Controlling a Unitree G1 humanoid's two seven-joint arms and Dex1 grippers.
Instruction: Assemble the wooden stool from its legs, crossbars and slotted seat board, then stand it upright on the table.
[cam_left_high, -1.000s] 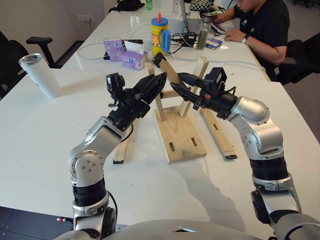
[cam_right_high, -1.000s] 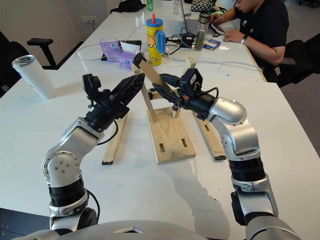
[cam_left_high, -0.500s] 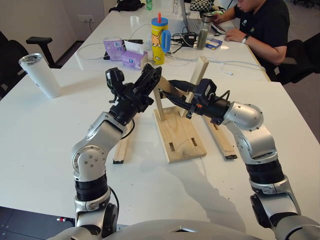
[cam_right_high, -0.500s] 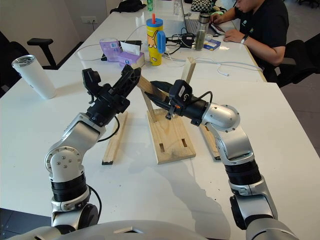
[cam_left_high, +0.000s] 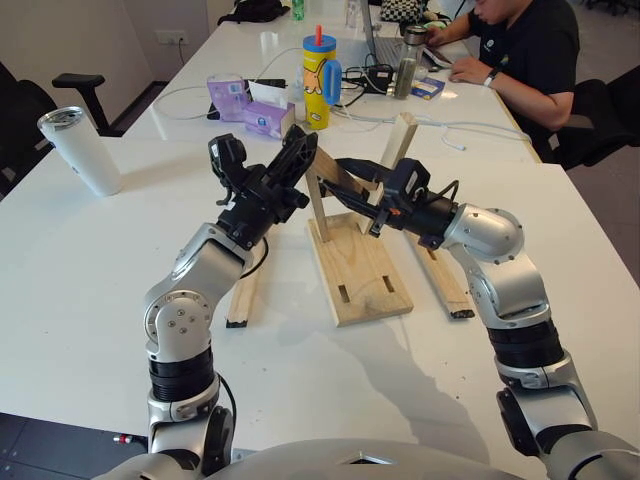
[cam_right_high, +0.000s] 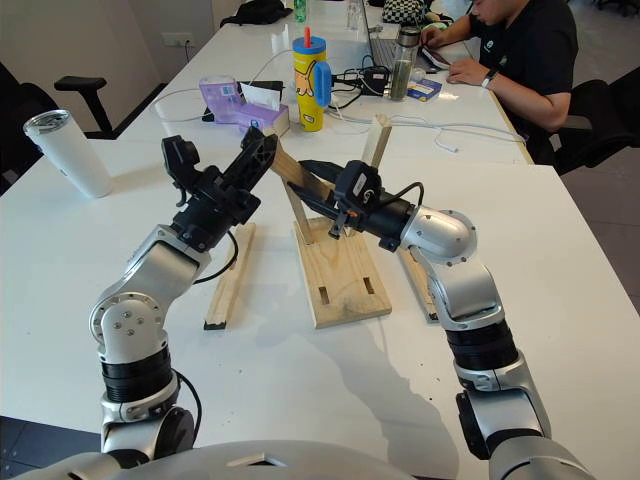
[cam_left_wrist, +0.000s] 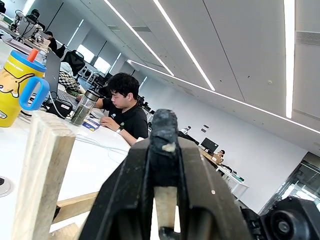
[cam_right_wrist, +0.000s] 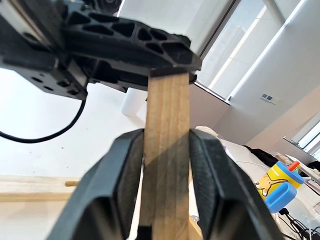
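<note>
The left gripper (cam_left_high: 300, 156) and right gripper (cam_left_high: 350, 176) each clamp tight on one tilted bar (cam_right_wrist: 167, 125) above the seat board (cam_left_high: 362, 272) on the table (cam_left_high: 90, 270). They cover part of it.

White tumbler (cam_left_high: 80, 150) at table (cam_left_high: 80, 300) left; yellow cup (cam_left_high: 319, 72) with blue handle, purple tissue packs (cam_left_high: 250, 105), dark bottle (cam_left_high: 405, 68), cables (cam_left_high: 372, 76) at far end

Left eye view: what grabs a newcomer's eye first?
The left gripper and right gripper both clamp one wooden bar in the air over the table. Below it the slotted seat board lies flat, with two legs standing up from its far end. A tall yellow cup stands behind.
</note>
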